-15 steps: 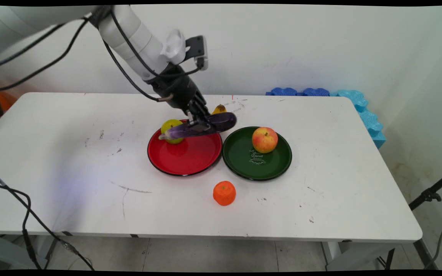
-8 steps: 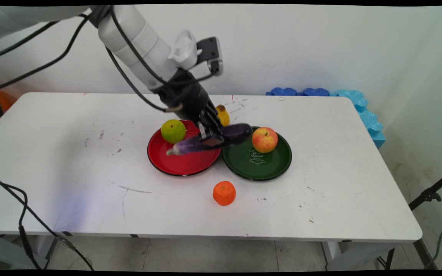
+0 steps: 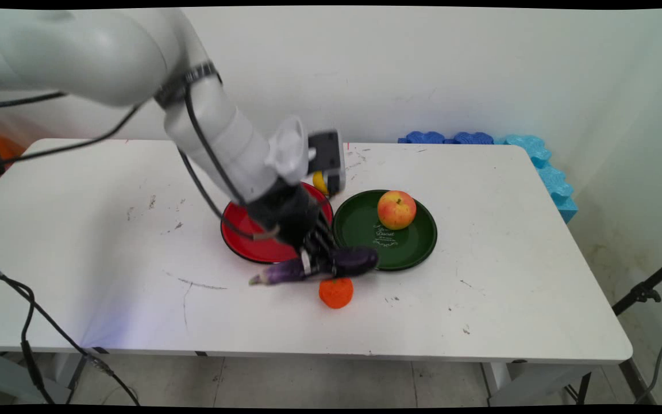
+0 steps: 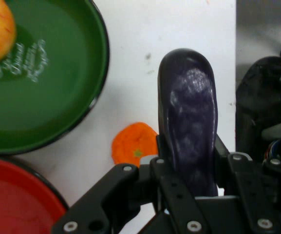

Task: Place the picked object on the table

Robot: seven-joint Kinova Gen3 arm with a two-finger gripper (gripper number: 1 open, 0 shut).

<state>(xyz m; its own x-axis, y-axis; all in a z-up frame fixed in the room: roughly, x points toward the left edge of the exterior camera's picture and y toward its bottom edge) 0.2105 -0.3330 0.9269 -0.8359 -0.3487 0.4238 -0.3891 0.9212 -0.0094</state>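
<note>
The claw [image 3: 320,265] is clenched on an eggplant [image 3: 314,268], gripping it about the middle so that the dark fat end points toward the green plate [image 3: 365,236] and the pale stem end toward the open counter [image 3: 107,230]. In the hand view the eggplant [image 4: 189,131] runs straight up between the claw [image 4: 189,180] links.

The eggplant hangs well above the counter just in front of the two plates, over the near edge of the gap where the red plate [image 3: 239,230] and the green one meet. Its fat end overlaps the green plate's near rim in the main view. It does not touch the counter; it is well clear of it.

An orange [image 3: 335,292] sits on the counter below the eggplant, some way under it, and shows in the hand view [image 4: 133,144] just beside the claw. An apple [image 3: 396,209] lies on the far side of the green plate. A bit of a banana [image 3: 320,181] peeps out behind the arm's wrist, past the red plate. The arm covers most of the red plate, so what lies on it cannot be told.

The eggplant is in hand and off both plates; it is not yet set down or let go.
</note>
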